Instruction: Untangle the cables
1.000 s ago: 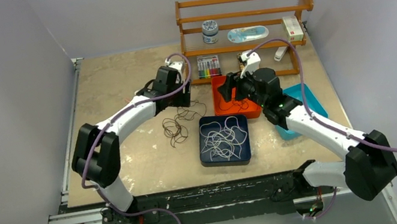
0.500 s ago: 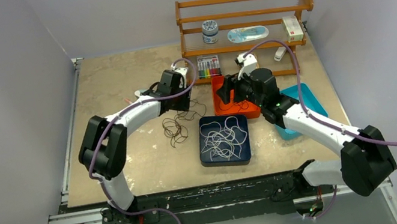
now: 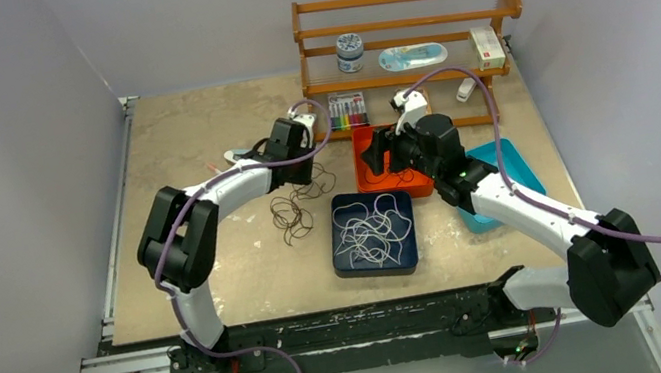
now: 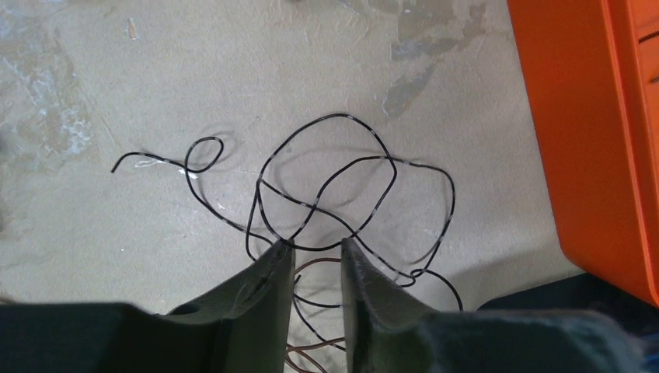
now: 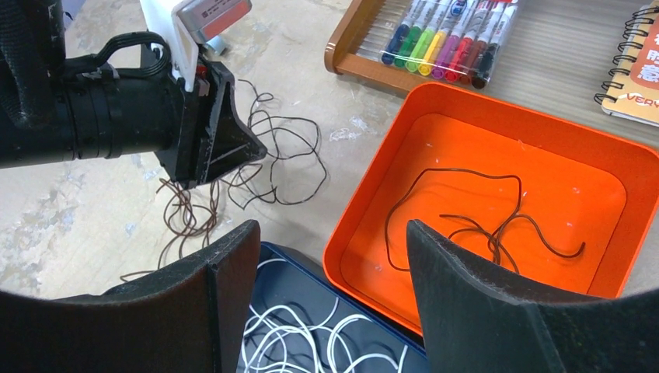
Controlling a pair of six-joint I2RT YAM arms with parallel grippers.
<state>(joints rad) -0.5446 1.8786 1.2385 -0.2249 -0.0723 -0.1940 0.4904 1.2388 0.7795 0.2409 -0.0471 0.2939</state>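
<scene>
You have thin black wire loops (image 4: 350,175) tangled with brown curly wire (image 5: 186,217) on the tan tabletop (image 4: 116,78), beside the orange plastic tray (image 4: 591,116). Left gripper (image 4: 311,249): jaws narrowly apart, strands between. Right gripper (image 5: 330,233): wide apart above that tray's dark wire (image 5: 466,210). White wires (image 3: 369,231) lie in the navy tray (image 3: 342,264).
</scene>
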